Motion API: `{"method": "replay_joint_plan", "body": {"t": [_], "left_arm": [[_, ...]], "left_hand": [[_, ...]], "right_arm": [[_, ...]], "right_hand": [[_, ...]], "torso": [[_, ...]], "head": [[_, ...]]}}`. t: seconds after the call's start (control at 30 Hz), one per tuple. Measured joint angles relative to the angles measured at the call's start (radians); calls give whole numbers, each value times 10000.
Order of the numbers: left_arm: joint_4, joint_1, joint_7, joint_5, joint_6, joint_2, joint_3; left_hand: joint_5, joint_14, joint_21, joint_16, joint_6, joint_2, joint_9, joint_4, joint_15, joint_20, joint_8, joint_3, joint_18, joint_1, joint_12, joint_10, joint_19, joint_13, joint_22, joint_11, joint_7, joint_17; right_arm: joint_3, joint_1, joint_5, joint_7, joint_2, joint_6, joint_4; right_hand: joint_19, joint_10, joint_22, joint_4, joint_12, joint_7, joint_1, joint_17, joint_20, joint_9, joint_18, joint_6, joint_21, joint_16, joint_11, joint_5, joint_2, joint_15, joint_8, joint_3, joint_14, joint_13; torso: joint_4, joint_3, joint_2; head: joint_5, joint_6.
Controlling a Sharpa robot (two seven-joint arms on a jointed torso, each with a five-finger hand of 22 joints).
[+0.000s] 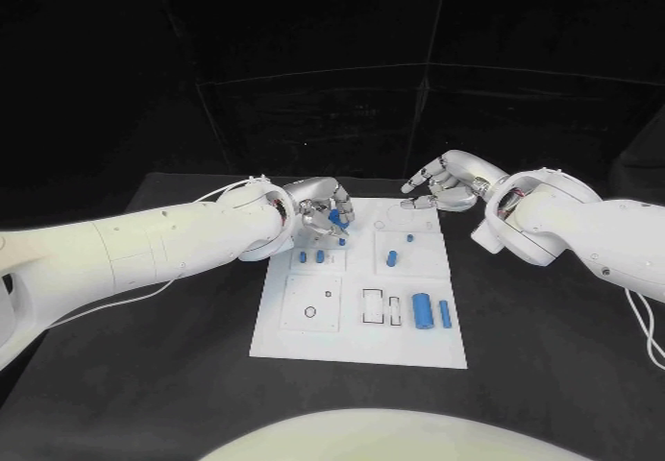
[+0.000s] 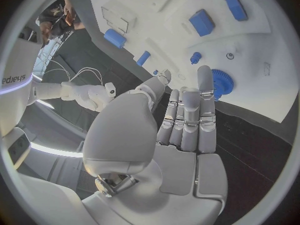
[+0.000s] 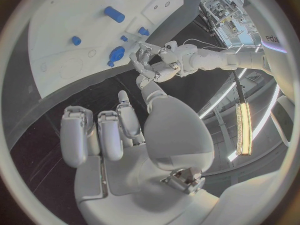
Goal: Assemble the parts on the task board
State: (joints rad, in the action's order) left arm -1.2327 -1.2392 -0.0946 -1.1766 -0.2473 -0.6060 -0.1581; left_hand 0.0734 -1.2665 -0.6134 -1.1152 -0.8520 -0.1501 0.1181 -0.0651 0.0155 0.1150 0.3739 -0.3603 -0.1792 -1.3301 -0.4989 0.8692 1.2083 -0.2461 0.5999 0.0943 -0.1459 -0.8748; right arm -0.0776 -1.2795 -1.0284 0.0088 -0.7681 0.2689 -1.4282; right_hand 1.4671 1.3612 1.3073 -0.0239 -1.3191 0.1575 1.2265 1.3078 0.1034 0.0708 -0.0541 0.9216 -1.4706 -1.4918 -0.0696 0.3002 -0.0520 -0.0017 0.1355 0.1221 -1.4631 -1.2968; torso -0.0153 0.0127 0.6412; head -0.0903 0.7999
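Blue gear point(image 2: 222, 81) near left fingers point(image 2: 206, 92) (not touching)

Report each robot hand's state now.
Left robot hand: part open, holding nothing, near the blue gear.
Right robot hand: open, holding nothing.

A black table point(image 1: 166, 384) carries the white task board point(image 1: 357, 341).

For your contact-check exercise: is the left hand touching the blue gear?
Not touching. In the left wrist view, the left hand has a fingertip near the blue gear at the task board edge.
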Motion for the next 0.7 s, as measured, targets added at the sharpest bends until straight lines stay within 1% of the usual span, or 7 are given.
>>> {"method": "replay_joint_plan", "body": {"t": [0.03,0.1,0.17,0.27,0.37,0.43,0.7], "left_arm": [[117,13,-41,-261,12,97,0],[257,34,-63,-610,53,214,-1],[384,64,-64,-982,134,333,-4],[542,97,-45,-1424,283,481,-5],[698,135,2,-1777,445,627,-5],[763,152,38,-1928,538,688,-5],[1012,195,221,-2328,892,849,-2]], "left_hand": [[0,-501,-176,-665,-126,0,-94,-13,-32,-27,-102,12,-1,0,17,76,270,141,90,-35,14,-721],[0,-1042,-531,-1420,-295,0,-206,-38,-72,-72,-233,38,0,0,124,191,631,336,341,-51,43,-1568],[0,-1442,-1407,-2005,-432,0,-317,-54,-106,-108,-360,53,0,0,230,274,1088,534,1161,-80,87,-2260],[0,-1849,-2590,-2593,-665,23,-448,-54,-147,-161,-535,53,253,23,406,415,1617,822,2305,-116,96,-3008],[0,-1953,-3287,-2861,-829,59,-496,-71,-188,-209,-682,71,252,59,582,549,1917,1057,2986,-135,138,-3337],[0,-1953,-3535,-2902,-908,60,-497,-82,-188,-223,-720,81,403,59,615,610,1992,1156,3237,-140,137,-3416],[0,-1953,-3961,-2977,-1134,99,-496,-84,-188,-251,-842,79,405,98,768,891,2123,1379,3698,-143,156,-3511]], "right_arm": [[0,0,1,1,9,-1,1],[0,0,3,2,18,-3,3],[0,0,5,3,23,-6,3],[0,0,7,4,31,-8,4],[0,0,8,5,46,-10,6],[0,0,9,5,50,-11,6],[0,0,9,8,55,-13,6]], "right_hand": [[0,0,0,0,0,0,0,0,0,0,0,0,0,0,0,0,0,0,0,0,0,0],[0,0,0,0,0,0,0,0,0,0,1,0,0,0,0,0,0,0,0,0,0,0],[0,0,0,0,0,0,0,0,0,0,0,0,0,0,0,0,0,0,0,0,0,0],[0,0,0,0,0,0,0,-1,0,1,0,0,0,0,0,-1,0,0,0,0,0,0],[0,0,0,0,0,0,0,-1,0,1,0,0,0,0,0,-1,0,0,0,0,0,-1],[0,0,0,0,0,0,0,-1,0,1,0,0,0,0,0,-1,0,0,0,0,0,-1],[0,0,0,0,0,0,0,-2,0,2,0,0,0,-1,0,-1,0,0,0,0,0,-2]], "torso": [[1,0,1],[1,0,1],[1,0,1],[1,0,1],[2,0,1],[3,-1,1],[20,0,0]], "head": [[15,-4],[27,-9],[33,-16],[55,-19],[67,-19],[73,-11],[105,-4]]}}
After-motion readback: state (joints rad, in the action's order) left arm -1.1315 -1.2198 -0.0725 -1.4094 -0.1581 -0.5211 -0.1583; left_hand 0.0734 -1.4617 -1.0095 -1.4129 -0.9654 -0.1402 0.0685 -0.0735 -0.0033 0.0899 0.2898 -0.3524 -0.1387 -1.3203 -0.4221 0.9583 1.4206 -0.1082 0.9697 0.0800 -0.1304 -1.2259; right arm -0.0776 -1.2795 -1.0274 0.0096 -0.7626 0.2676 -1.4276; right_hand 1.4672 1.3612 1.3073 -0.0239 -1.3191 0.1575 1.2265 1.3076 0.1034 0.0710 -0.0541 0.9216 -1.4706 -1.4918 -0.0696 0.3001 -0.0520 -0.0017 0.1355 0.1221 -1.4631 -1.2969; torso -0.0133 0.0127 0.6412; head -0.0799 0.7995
